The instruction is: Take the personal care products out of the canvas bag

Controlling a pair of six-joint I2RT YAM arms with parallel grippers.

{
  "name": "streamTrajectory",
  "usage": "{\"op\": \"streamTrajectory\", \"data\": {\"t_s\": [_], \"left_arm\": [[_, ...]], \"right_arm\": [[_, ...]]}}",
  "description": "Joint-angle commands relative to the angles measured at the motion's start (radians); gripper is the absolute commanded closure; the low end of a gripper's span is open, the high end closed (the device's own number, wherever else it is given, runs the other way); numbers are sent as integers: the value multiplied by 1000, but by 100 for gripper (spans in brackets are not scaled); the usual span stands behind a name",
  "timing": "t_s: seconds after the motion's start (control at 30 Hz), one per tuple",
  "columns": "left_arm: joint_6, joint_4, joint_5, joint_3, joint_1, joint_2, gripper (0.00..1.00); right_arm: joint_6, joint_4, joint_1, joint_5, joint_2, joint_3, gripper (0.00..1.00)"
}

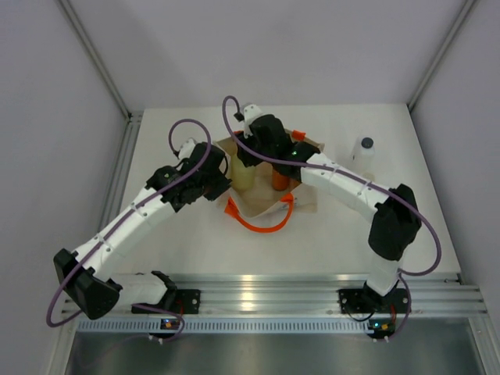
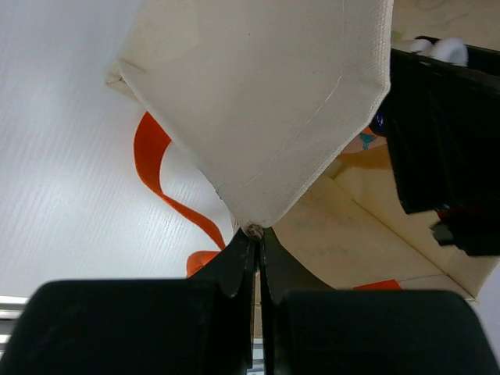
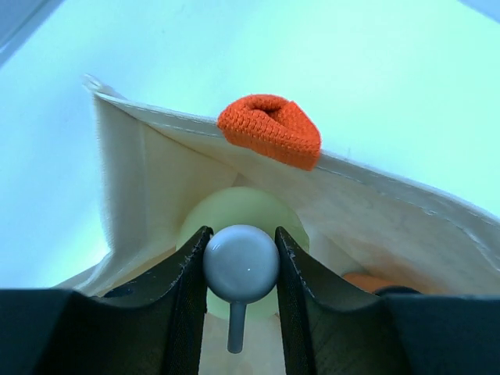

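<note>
Inside the canvas bag (image 3: 141,180), whose soft corner the left gripper (image 2: 255,237) has pinched tight, the pale yellow-green bottle (image 3: 242,205) looks upright, long axis vertical and cap (image 3: 241,266) up, with the right gripper (image 3: 241,233) clamped on that cap; probably light, rigid, slick plastic, so lift straight.

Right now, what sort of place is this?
Probably a robot test booth: plain white walls around a white table, two arms bolted to a metal rail, a canvas bag with a pale green bottle inside.
</note>
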Motion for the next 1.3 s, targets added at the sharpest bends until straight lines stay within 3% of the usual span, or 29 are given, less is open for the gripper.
{"op": "streamTrajectory", "data": {"t_s": [0.0,0.73,1.03,1.27], "left_arm": [[8,-15,31,23,-5,25,100],[6,-14,34,29,-5,50,100],[11,-15,37,26,-5,57,100],[12,-15,39,26,-5,59,100]], "right_arm": [[-13,103,26,1,-135,70,100],[-187,-228,14,133,-275,398,100],[-189,-297,-107,178,-332,454,100],[-148,-305,-305,114,-392,441,100]]}}
